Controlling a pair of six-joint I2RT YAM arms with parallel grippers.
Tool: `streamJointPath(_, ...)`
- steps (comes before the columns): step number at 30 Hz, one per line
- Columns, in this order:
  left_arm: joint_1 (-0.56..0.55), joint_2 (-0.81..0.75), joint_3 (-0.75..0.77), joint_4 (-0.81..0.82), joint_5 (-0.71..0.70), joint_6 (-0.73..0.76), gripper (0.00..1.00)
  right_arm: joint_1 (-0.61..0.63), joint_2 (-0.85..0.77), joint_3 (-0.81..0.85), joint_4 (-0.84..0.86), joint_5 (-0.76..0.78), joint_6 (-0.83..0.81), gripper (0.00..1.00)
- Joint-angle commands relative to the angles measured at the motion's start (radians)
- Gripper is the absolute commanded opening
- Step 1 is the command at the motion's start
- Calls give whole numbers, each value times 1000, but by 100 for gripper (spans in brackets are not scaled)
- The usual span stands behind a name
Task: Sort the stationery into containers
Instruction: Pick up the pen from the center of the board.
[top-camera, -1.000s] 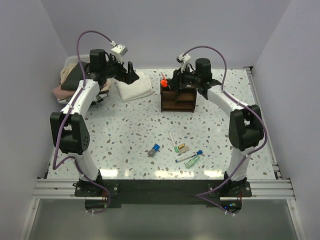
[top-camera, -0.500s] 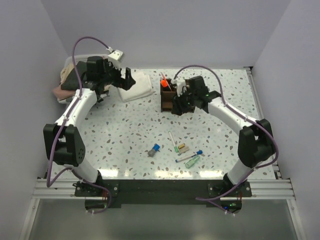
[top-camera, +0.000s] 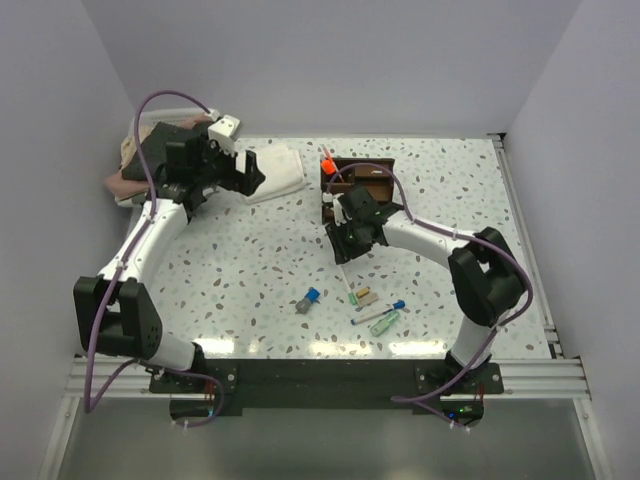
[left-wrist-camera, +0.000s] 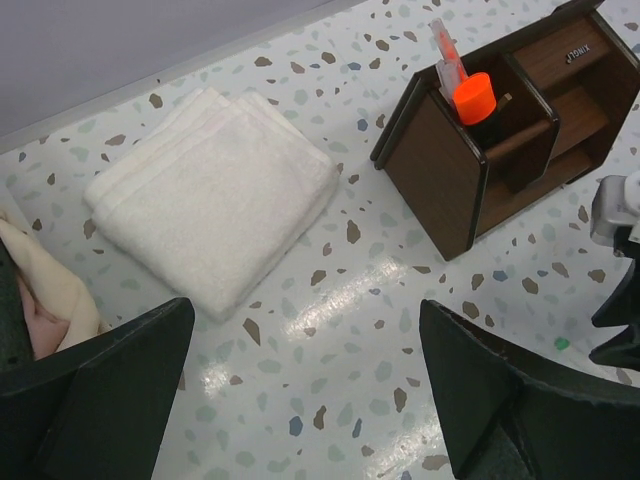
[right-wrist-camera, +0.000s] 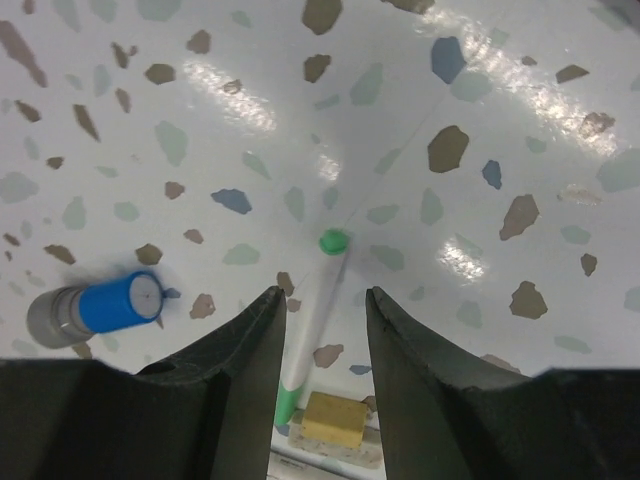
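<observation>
The dark brown organiser (top-camera: 362, 190) stands at the back centre with an orange-black highlighter (top-camera: 327, 160) and a red pen upright in its tall section; both also show in the left wrist view, organiser (left-wrist-camera: 500, 150) and highlighter (left-wrist-camera: 473, 97). My right gripper (top-camera: 345, 243) is open just above a white pen with green ends (right-wrist-camera: 318, 310), its fingers either side of the pen. A blue-capped marker (right-wrist-camera: 100, 305), a tan eraser (right-wrist-camera: 335, 420), a blue pen (top-camera: 378, 313) and a green bit (top-camera: 386, 323) lie near the front. My left gripper (top-camera: 250, 170) is open and empty.
A folded white towel (top-camera: 272, 172) lies at the back left, just under my left gripper, and shows in the left wrist view (left-wrist-camera: 215, 195). A pile of folded cloths (top-camera: 133, 165) sits at the far left edge. Walls close in the table on three sides.
My right gripper has left the organiser and come forward and down over the white pen. My left arm has drawn back a little to the left.
</observation>
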Motion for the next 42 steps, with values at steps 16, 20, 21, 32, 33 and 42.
streamJointPath(16, 24, -107, -103, 75, 2, -24, 100, 45, 104, -39, -17, 54, 35, 39)
streamJointPath(20, 33, -112, -116, 76, 2, -24, 100, 54, 176, -13, -38, 76, 59, 37)
streamJointPath(21, 36, -113, -122, 78, 4, -25, 100, 59, 205, -1, -49, 76, 61, 36)
streamJointPath(32, 61, -124, -148, 78, 5, -27, 100, 77, 293, 8, -75, 105, 58, 10)
streamJointPath(33, 62, -124, -149, 79, 4, -27, 100, 80, 296, 5, -78, 108, 56, 9)
streamJointPath(42, 71, -118, -130, 66, 17, -5, 100, 86, 179, 97, -115, 48, -8, 0)
